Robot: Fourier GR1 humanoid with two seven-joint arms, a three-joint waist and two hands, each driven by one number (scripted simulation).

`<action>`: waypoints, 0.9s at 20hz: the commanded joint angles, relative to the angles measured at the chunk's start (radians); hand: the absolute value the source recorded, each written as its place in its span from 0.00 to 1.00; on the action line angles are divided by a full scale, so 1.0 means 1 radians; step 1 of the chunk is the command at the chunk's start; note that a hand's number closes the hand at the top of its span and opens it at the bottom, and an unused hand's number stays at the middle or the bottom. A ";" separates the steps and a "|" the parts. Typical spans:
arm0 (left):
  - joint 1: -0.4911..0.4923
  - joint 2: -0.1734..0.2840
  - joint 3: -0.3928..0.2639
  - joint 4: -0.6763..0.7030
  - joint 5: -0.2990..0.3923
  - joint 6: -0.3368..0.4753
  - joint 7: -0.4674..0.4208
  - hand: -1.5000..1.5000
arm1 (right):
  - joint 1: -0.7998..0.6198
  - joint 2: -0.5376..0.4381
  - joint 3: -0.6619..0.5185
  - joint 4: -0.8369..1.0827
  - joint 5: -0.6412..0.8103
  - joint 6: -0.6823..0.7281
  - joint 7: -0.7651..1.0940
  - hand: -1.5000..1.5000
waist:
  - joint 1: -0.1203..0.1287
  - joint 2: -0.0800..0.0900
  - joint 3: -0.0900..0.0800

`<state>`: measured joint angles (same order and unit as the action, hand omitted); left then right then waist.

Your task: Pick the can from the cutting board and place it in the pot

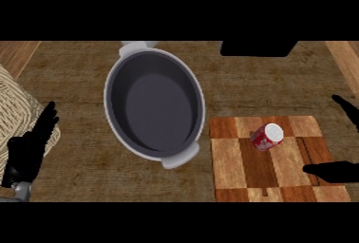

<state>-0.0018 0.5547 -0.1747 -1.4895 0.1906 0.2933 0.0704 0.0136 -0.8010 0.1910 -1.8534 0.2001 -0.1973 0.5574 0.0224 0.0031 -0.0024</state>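
A small red can (266,136) with a white top stands on the wooden checkered cutting board (231,166) at the lower right. To its left lies a large grey oval pot (154,102) with white rim and handles, nothing inside it. My right hand (335,171) is at the right edge, open, its thumb over the board's right side and its fingers (347,110) spread above; it sits to the right of the can without touching it. At the left edge my left hand (32,144) rests open, fingers up.
A woven basket-like object (14,111) fills the left edge beside my left hand. A black object (256,48) sits at the top, behind the board. Brown counter (280,85) surrounds the pot and board.
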 commanded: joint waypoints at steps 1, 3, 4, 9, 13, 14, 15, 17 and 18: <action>-0.008 -0.008 -0.012 -0.010 -0.019 -0.003 0.001 0.50 | -0.128 -0.009 0.127 0.041 0.027 0.150 0.195 0.00 | 0.027 0.005 0.000; -0.015 -0.013 -0.009 -0.003 -0.016 -0.008 -0.005 0.50 | -0.212 -0.051 0.105 0.073 -0.077 0.289 0.277 0.00 | 0.034 0.007 -0.001; -0.033 0.010 0.007 -0.017 0.002 -0.022 0.048 0.50 | -0.203 -0.043 0.134 0.076 -0.092 0.326 0.291 0.00 | 0.022 0.004 0.000; -0.020 -0.012 0.007 -0.007 -0.034 -0.011 0.023 0.50 | -0.418 0.062 0.157 0.208 -0.203 0.485 0.434 0.00 | 0.011 0.002 0.002; -0.073 0.000 0.062 0.023 -0.007 -0.045 0.071 0.50 | -0.491 0.186 0.226 0.247 -0.162 0.497 0.522 0.00 | -0.003 0.001 0.002; 0.050 -0.031 0.049 -0.020 -0.030 -0.034 -0.016 0.50 | -0.453 0.166 0.194 0.226 -0.179 0.531 0.514 0.00 | -0.008 -0.003 0.002; -0.045 -0.066 0.032 0.074 -0.064 -0.021 -0.011 0.50 | -0.499 0.215 0.205 0.286 -0.155 0.512 0.519 0.00 | -0.013 0.000 0.002; -0.020 -0.061 0.057 0.091 -0.051 -0.049 -0.041 0.50 | -0.470 0.166 0.199 0.249 -0.165 0.568 0.521 0.00 | -0.020 -0.002 0.002; -0.027 -0.034 0.083 0.048 -0.035 -0.060 0.002 0.50 | -0.487 0.177 0.189 0.346 -0.140 0.567 0.463 0.00 | -0.013 -0.002 0.002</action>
<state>-0.0105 0.5203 -0.1245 -1.4610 0.1541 0.2534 0.0679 -0.4419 -0.6538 0.3719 -1.5825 0.0350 0.2962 0.9771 0.0146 0.0018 -0.0008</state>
